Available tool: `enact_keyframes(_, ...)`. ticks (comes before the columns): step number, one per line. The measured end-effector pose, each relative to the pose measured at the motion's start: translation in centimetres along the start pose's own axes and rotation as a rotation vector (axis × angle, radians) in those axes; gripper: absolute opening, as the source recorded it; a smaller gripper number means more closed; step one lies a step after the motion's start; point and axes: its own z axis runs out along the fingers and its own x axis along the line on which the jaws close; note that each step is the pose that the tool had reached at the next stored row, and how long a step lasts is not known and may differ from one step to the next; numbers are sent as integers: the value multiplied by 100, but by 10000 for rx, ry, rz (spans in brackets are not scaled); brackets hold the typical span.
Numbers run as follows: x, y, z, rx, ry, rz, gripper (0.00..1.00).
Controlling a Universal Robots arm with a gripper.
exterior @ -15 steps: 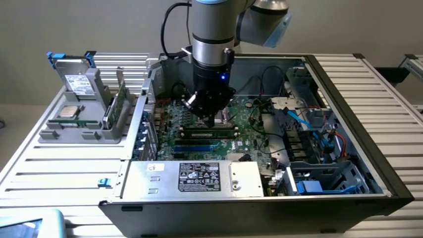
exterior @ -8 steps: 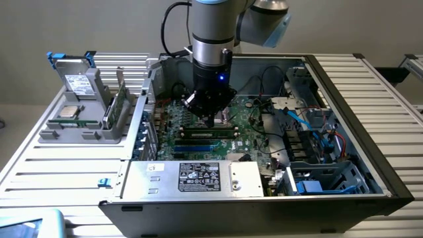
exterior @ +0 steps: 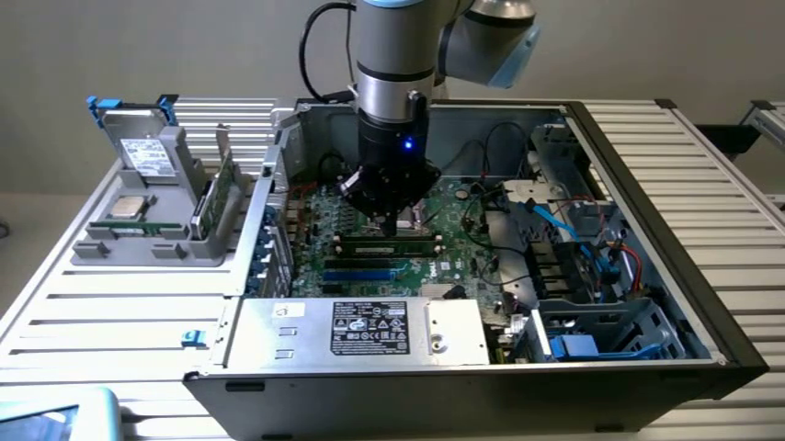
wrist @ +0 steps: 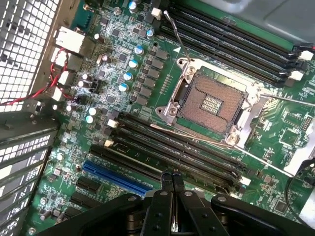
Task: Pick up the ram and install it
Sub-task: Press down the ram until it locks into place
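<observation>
My pincer [wrist: 172, 183] is pressed together, holding nothing, directly above the ram [exterior: 390, 244] seated in its slot. The ram is light, stiff, fragile; grip the long edges only.

Open from above across the computer case [exterior: 429, 395], lid off. Inside, walled in on the exterior view's right by the drive cage [exterior: 589, 276] and looping cables [exterior: 509, 197], and at the near edge by the silver power supply [exterior: 356, 331]. Blocked over the board's middle by the arm [exterior: 392, 83], with fingers [wrist: 166, 187] pressed together just above the memory slots [wrist: 172, 147]. Beside those, the open processor socket [wrist: 211, 103] with thin metal levers sticking out. Hemmed further by the perforated case wall [wrist: 24, 49] and red wires [wrist: 34, 93]. Free slatted tabletop [exterior: 123, 312] outside, apart from the grey parts holder [exterior: 147, 250].
</observation>
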Motion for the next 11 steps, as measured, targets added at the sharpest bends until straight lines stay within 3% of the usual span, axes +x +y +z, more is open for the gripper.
enact_keyframes(11,0,0,0,134,-3,1113,11)
